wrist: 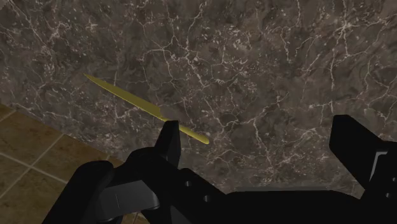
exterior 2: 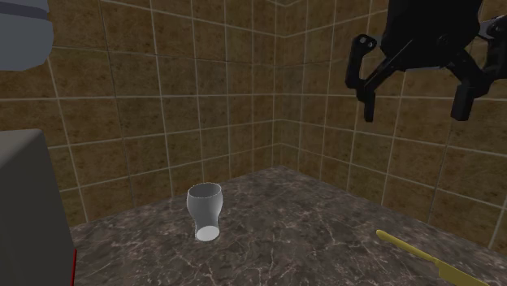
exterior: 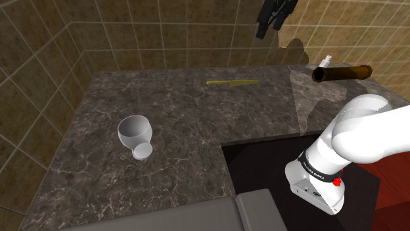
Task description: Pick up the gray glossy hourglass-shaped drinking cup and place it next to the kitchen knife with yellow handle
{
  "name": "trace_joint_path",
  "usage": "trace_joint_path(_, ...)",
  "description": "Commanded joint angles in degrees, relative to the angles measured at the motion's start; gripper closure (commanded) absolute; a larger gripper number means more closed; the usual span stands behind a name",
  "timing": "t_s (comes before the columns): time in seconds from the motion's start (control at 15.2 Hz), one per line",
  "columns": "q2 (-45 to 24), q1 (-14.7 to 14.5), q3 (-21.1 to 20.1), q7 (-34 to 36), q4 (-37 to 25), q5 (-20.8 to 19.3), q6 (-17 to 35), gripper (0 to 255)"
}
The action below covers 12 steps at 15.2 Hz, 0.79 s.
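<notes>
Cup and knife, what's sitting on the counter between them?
Nothing. In the shoulder view the stretch of dark marbled counter between the cup and the knife is bare; the second exterior view shows the same.

One cup (exterior: 135, 134), one yellow knife (exterior: 232, 83), one brown bottle (exterior: 341, 72), one tool (exterior 2: 414, 106).

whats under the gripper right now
Below the open gripper lie the dark marbled counter and the yellow knife. The black fingers cover part of the counter, so what lies there cannot be seen.
</notes>
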<state>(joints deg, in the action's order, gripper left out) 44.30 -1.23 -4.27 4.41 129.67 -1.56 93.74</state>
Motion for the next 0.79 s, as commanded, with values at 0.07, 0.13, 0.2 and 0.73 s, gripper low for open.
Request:
trace_joint_path(0.07, -0.47, -0.17, -1.36, 1.69, 0.47, 0.51, 0.77, 0)
trace_joint_path(0.13, -1.02, -0.33, -2.72, 3.37, 0.85, 1.01, 1.56, 0)
trace_joint_path(0.2, -1.66, -0.48, -4.09, 5.05, 1.16, 1.5, 2.36, 0)
trace_joint_path(0.73, -9.92, -0.95, -15.2, 18.73, 0.7, 4.0, 8.83, 0)
